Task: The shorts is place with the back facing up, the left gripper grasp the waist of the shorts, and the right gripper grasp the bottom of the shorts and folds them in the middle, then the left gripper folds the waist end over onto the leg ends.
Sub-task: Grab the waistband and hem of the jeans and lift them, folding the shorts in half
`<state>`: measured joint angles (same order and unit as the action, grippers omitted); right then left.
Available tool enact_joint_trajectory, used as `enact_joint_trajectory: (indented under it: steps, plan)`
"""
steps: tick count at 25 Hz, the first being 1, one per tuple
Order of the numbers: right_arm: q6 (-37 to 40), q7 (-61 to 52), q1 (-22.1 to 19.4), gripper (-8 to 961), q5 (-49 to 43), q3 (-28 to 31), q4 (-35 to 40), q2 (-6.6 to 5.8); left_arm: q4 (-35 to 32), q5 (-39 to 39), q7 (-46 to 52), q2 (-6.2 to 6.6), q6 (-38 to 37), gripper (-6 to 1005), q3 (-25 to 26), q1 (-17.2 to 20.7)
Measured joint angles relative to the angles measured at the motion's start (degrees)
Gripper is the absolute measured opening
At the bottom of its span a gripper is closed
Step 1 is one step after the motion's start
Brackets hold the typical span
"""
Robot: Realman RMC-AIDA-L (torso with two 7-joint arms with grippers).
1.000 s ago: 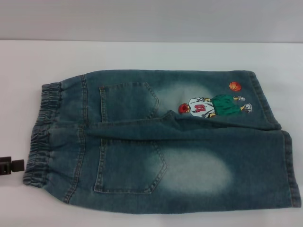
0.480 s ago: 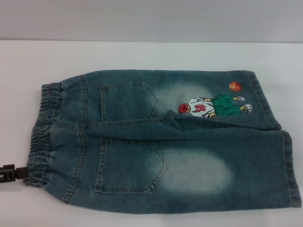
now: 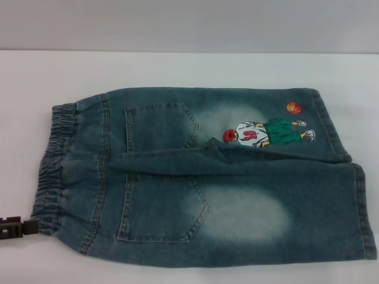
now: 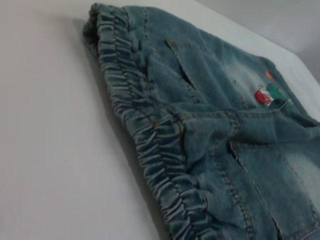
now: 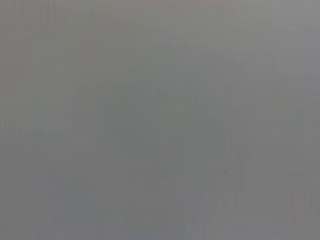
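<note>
The faded denim shorts (image 3: 201, 177) lie flat, back pockets up, on the white table (image 3: 177, 68). Their ruffled waist (image 3: 52, 165) is on the left. The hemmed leg ends (image 3: 362, 207) are on the right, beside the basketball player print (image 3: 269, 133). My left gripper (image 3: 18, 228) pokes in from the left edge, its black tip right at the near corner of the waist. In the left wrist view the waist (image 4: 150, 135) runs close by, along the shorts (image 4: 235, 120). The right gripper is out of view. The right wrist view shows only plain grey.
Bare white tabletop (image 3: 23, 89) surrounds the shorts on the left and far sides. A grey wall (image 3: 189, 23) rises behind the table's far edge. The shorts reach almost to the near and right borders of the head view.
My left gripper has slid toward the table's near side along the waist, ending at its near corner. The shorts have not moved.
</note>
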<state>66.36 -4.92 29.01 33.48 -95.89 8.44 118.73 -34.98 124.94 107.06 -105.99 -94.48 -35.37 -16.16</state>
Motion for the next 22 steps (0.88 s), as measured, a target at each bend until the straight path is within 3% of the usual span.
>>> enact_joint_trajectory:
  steps: [22]
  plan:
    - [0.0, 0.0, -0.1, 591, 0.0, -0.3, 0.0, 0.0, 0.0, 0.3, 0.1, -0.45, 0.5, 813, -0.5, -0.7]
